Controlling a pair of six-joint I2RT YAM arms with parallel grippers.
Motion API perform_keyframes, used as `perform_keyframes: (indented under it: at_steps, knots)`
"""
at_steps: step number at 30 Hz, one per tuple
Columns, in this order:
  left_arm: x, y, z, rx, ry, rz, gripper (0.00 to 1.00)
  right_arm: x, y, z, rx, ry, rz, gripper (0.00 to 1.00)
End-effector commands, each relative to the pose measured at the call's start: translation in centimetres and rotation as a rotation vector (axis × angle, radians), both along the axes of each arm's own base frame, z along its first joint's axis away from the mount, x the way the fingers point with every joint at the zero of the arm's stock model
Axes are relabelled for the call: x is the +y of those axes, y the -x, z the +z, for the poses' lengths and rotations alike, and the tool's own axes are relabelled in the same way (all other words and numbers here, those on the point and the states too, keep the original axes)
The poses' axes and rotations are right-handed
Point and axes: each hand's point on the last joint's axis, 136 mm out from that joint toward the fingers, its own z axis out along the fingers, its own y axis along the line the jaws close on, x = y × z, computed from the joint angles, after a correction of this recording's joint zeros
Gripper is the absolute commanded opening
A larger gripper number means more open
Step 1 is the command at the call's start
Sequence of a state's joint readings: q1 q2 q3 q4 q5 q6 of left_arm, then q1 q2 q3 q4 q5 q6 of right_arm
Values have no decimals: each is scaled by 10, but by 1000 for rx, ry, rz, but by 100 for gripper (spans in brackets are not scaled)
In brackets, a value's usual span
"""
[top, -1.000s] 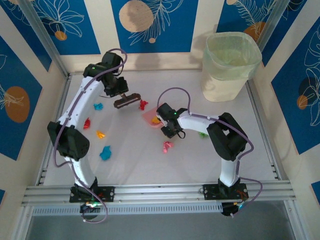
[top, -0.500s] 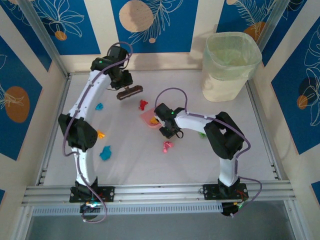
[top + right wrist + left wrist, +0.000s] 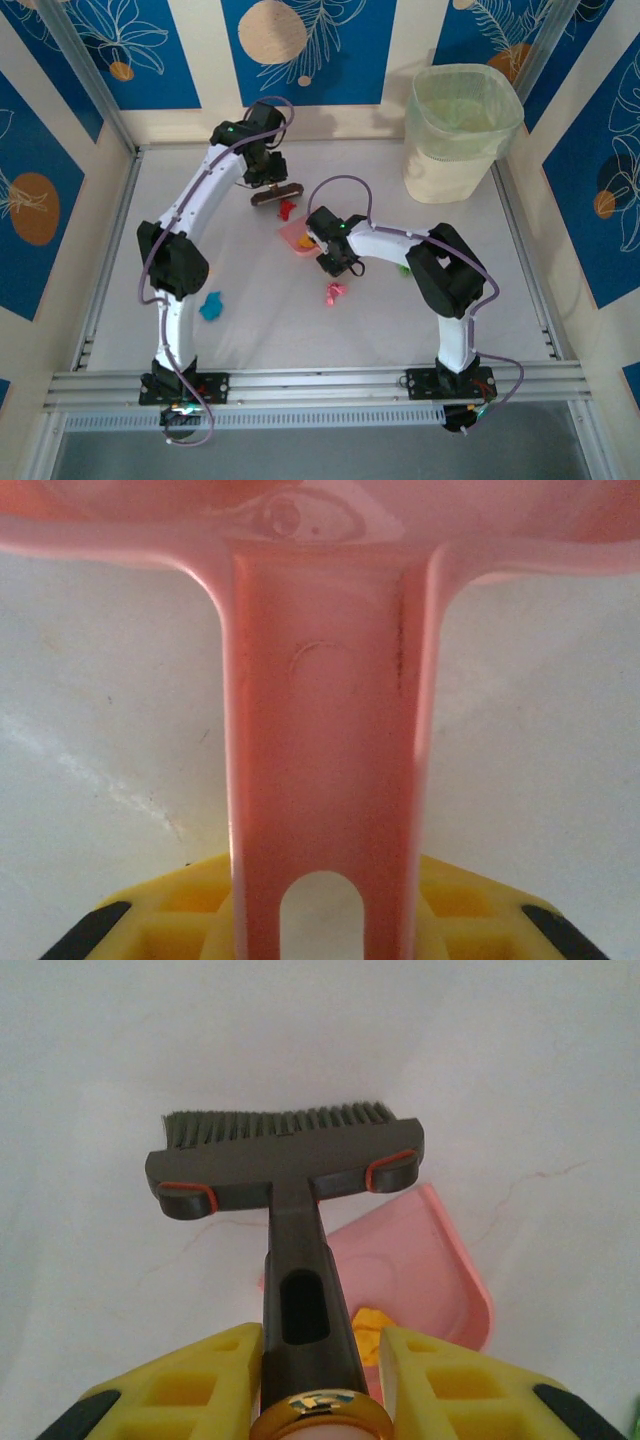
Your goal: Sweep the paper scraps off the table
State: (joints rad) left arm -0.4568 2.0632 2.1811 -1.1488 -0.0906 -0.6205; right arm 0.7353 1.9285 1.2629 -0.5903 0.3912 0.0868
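Brightly, evenly lit from above, with only soft shadows on the table [image 3: 260,320]. Sharp overhead; blurred up close at the dustpan [image 3: 325,730], with slight glare there.

Glossy pink plastic dustpan [image 3: 325,730], matt white table [image 3: 100,1040]

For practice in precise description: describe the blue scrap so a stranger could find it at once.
On the white table, find the left arm rising from the near edge. Just right of its lower link lies the blue scrap. A pink-red scrap lies farther right, and no other scrap in sight is blue.
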Motion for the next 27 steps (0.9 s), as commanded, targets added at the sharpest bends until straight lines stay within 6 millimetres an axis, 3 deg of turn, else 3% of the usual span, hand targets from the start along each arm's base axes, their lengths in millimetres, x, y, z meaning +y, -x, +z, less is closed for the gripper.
perform_keyframes:
  at_steps: [1,10,17,27]
  knots:
    - [-13,36,7,75,71,-40,0,-4,-1,-8,28,3,-25,0]
    - [-26,78,13,141,170,-68,0,-10,-7,-6,9,-18,-52,0]
    - [-43,99,24,174,267,-96,0,-14,-13,-4,-11,-35,-87,0]
    - [-15,95,48,60,182,-40,0,-19,-10,2,-63,-43,-99,0]
